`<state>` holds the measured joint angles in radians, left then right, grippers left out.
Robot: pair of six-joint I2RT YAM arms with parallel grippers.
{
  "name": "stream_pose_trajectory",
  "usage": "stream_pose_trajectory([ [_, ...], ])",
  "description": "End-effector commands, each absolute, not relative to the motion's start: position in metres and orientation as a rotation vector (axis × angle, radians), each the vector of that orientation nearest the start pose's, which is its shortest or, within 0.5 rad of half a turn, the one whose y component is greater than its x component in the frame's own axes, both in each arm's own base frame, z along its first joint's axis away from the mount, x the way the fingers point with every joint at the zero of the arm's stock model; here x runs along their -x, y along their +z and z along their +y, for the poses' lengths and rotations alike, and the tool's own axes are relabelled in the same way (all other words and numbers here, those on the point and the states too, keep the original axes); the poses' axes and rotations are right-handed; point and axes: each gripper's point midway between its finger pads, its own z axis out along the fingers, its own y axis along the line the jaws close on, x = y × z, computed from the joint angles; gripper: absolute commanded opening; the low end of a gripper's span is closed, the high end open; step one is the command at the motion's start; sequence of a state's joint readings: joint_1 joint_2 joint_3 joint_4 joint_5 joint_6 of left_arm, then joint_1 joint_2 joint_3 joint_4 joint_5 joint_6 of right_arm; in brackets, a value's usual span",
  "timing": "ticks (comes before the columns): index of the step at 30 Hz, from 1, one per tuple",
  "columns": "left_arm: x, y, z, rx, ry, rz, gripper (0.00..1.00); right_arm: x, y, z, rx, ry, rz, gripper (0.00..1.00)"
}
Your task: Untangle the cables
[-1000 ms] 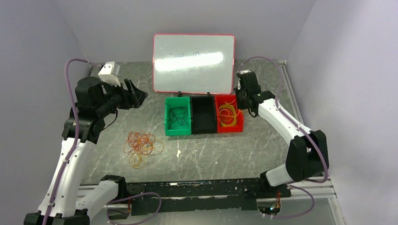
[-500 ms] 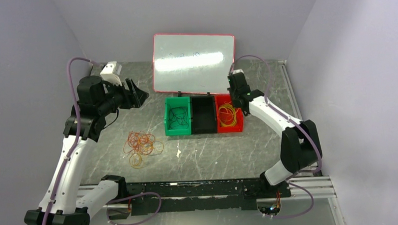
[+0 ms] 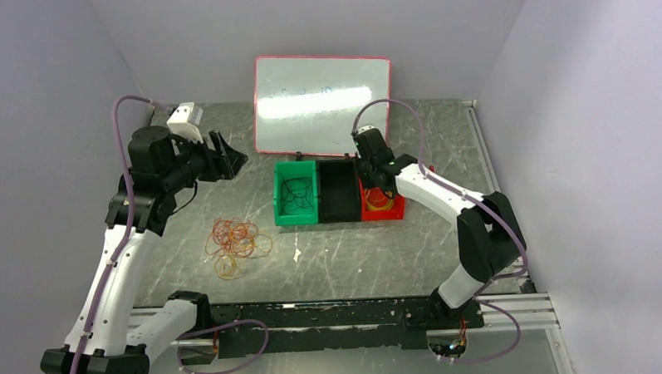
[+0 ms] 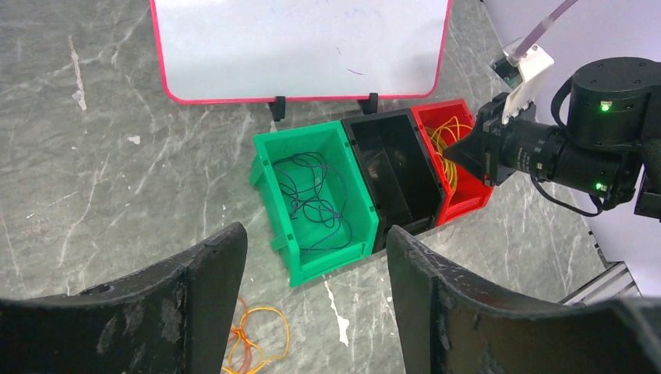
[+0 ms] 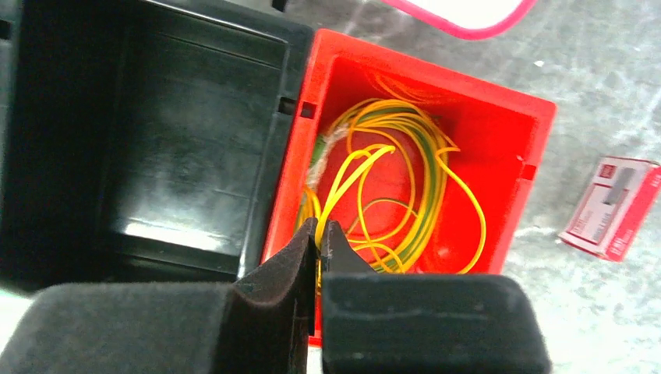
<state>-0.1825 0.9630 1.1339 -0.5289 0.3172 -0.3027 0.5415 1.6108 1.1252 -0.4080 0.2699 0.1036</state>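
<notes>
The left arm (image 3: 156,164) hung raised over the rear left of the tabletop (image 3: 355,253), its jaws released, spread wide with nothing between them, and turned toward three bins set side by side in front of a pink-framed whiteboard (image 3: 321,104). The green bin (image 3: 297,218) held black cables (image 4: 312,199). The black bin (image 3: 340,213) stood touching it in the middle. The red bin (image 5: 510,202) on the right held looped yellow cables (image 5: 427,167). A tangle of orange-red cables (image 3: 234,240) lay on the bare tabletop, in front of and left of the green bin. The right arm (image 3: 427,188) reached over the red bin, its jaws clenched tight above that bin's wall next to the black one. Whether a yellow strand was pinched there could not be told. A small red-and-white box (image 5: 613,206) lay beside the red bin.
</notes>
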Motion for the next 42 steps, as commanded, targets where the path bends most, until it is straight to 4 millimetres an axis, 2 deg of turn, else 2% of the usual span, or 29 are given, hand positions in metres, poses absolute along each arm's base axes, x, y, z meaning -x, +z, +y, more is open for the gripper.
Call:
stream_pose_trajectory([
  [1,-0.288,0.321,-0.124,-0.115,-0.639,1.934,0.70,-0.361,0.108,0.182,0.357,0.133,2.358,0.00],
  [3,-0.288,0.322,-0.124,-0.113,-0.641,1.930,0.70,-0.360,0.102,0.176,0.327,0.148,2.377,0.00],
  [6,-0.287,0.323,-0.123,-0.113,-0.634,1.930,0.71,-0.364,0.097,0.154,0.234,0.143,2.389,0.00],
  [11,-0.286,0.319,-0.123,-0.117,-0.631,1.940,0.71,-0.368,0.089,0.140,0.181,0.127,2.396,0.00],
  [18,-0.285,0.320,-0.122,-0.115,-0.625,1.940,0.71,-0.377,0.073,0.142,0.159,0.157,2.410,0.00],
  [24,-0.285,0.317,-0.121,-0.113,-0.624,1.946,0.71,-0.377,0.055,0.139,0.170,0.129,2.448,0.00],
  [27,-0.285,0.316,-0.122,-0.113,-0.626,1.950,0.71,-0.377,0.055,0.141,0.172,0.141,2.448,0.01],
  [31,-0.286,0.315,-0.121,-0.110,-0.619,1.952,0.70,-0.377,0.059,0.139,0.177,0.127,2.446,0.09],
  [40,-0.287,0.314,-0.122,-0.113,-0.623,1.957,0.70,-0.379,0.081,0.135,0.176,0.107,2.414,0.44],
  [42,-0.287,0.314,-0.122,-0.116,-0.625,1.959,0.70,-0.378,0.088,0.134,0.171,0.107,2.404,0.47],
])
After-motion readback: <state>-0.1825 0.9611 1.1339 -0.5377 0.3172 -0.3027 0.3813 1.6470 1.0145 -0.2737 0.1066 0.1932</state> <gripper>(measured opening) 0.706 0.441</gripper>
